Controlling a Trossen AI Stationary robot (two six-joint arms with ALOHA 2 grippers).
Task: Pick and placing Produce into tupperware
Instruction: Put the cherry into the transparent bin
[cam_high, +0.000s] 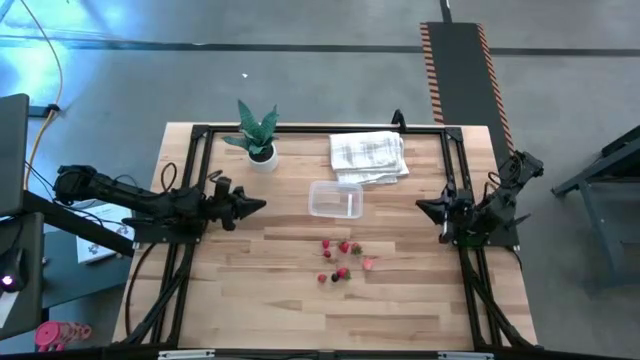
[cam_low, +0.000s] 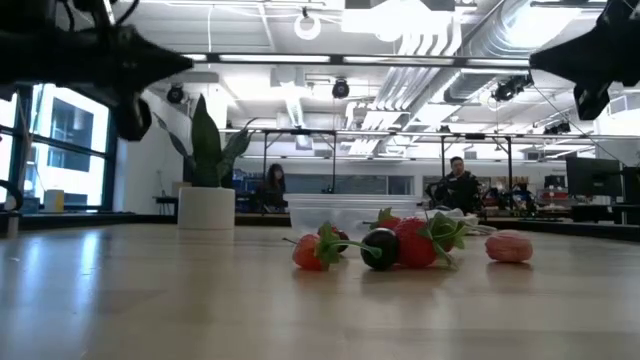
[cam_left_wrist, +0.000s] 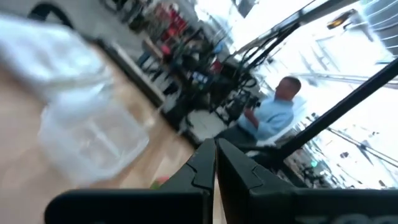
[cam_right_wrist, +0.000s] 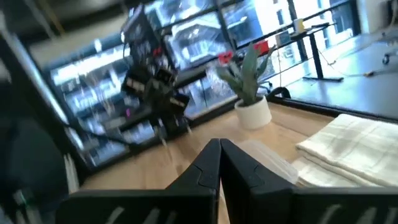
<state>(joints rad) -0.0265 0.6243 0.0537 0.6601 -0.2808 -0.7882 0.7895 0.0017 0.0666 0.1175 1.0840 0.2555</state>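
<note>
Several tiny red, dark-red and pink produce pieces (cam_high: 342, 260) lie loose on the wooden table, toward its near side; in the low view they (cam_low: 400, 243) sit in a small cluster. The clear tupperware (cam_high: 335, 199) rests on its base just beyond them, also seen as the tupperware (cam_left_wrist: 93, 140). My left gripper (cam_high: 258, 206) hovers left of the tupperware, shut and empty (cam_left_wrist: 215, 148). My right gripper (cam_high: 424, 207) hovers right of it, shut and empty (cam_right_wrist: 220, 147).
A white folded towel (cam_high: 368, 156) lies beyond the tupperware at the far side, and a small potted plant (cam_high: 258, 135) stands at the far left. A black frame (cam_high: 320, 128) edges the table. People sit in the room behind (cam_low: 457, 186).
</note>
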